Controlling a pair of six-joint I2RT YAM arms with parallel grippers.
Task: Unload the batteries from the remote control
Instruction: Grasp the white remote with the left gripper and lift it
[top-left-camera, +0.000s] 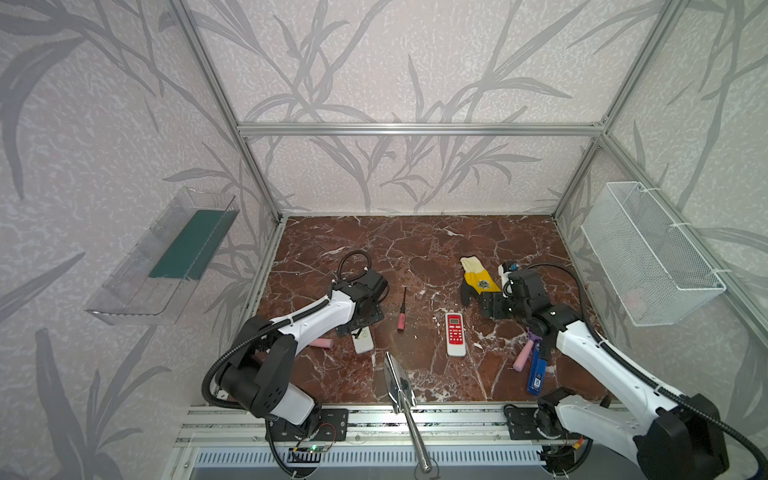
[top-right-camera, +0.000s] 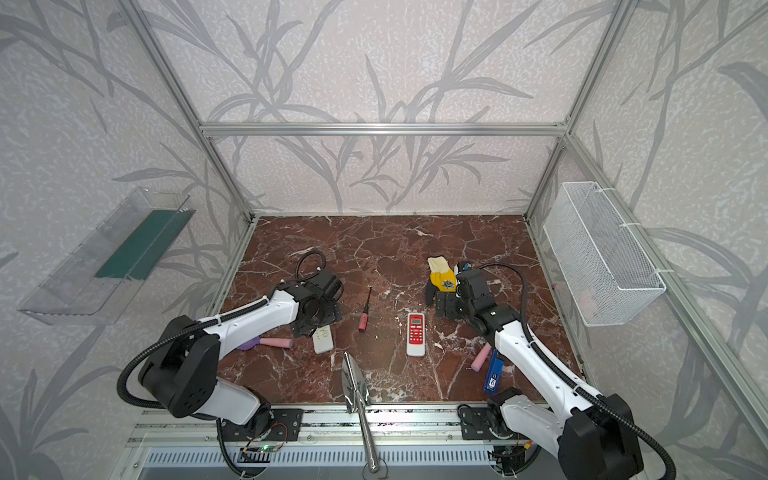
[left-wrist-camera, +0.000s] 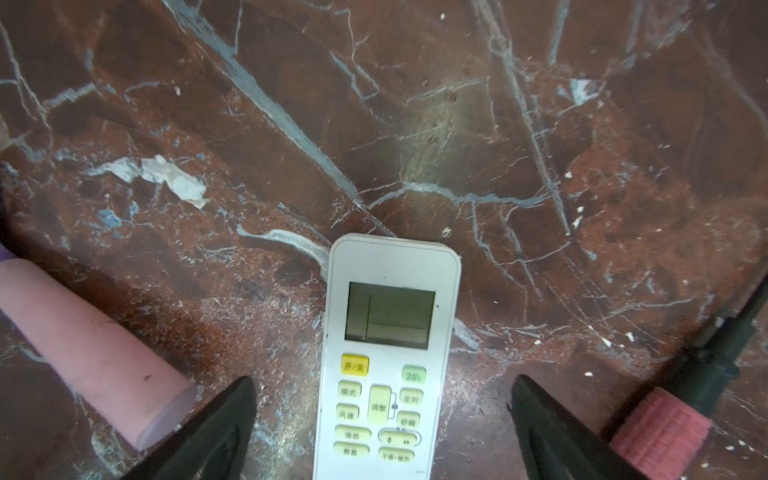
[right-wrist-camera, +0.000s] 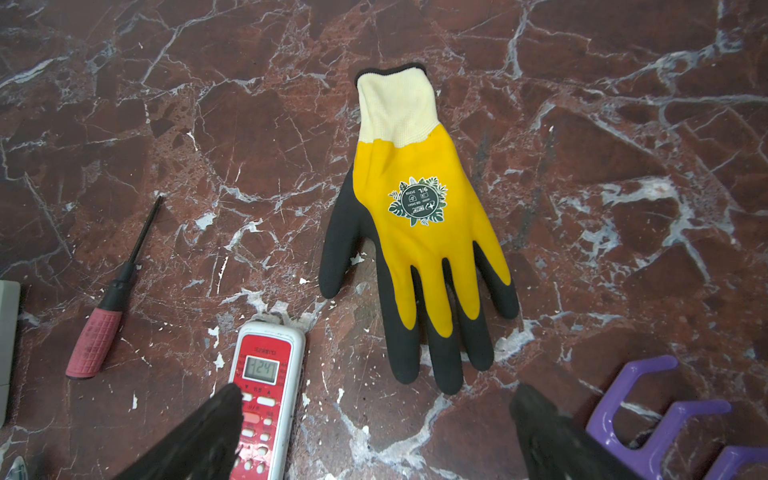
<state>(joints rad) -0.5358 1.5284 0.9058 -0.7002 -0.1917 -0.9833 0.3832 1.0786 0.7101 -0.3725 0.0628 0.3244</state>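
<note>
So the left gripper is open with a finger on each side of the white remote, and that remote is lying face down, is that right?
Not quite. The white remote lies face up, not face down: the left wrist view shows its screen and buttons. The rest holds: the left gripper is open, with a finger on each side of the remote.

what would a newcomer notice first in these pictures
The yellow and black glove lies flat on the red marble tabletop, back right, by the open right claw. Near the middle a red and white remote lies face up, and at the left the open left claw hangs over a white remote, a finger on each side.
</note>
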